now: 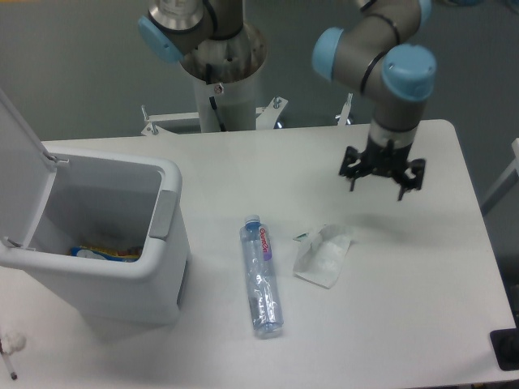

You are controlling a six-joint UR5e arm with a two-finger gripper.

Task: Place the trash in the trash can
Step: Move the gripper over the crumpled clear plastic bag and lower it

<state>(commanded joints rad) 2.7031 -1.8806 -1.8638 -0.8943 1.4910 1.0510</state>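
Observation:
A crumpled white plastic wrapper lies flat on the table right of centre. To its left lies a clear squashed water bottle with a blue cap pointing away from me. The white trash can stands at the left with its lid swung open; some colourful litter shows at its bottom. My gripper hangs open above the table, up and to the right of the wrapper, holding nothing.
The arm's base column rises behind the table's far edge. A small white object lies at the near left corner, and a dark block sits at the near right edge.

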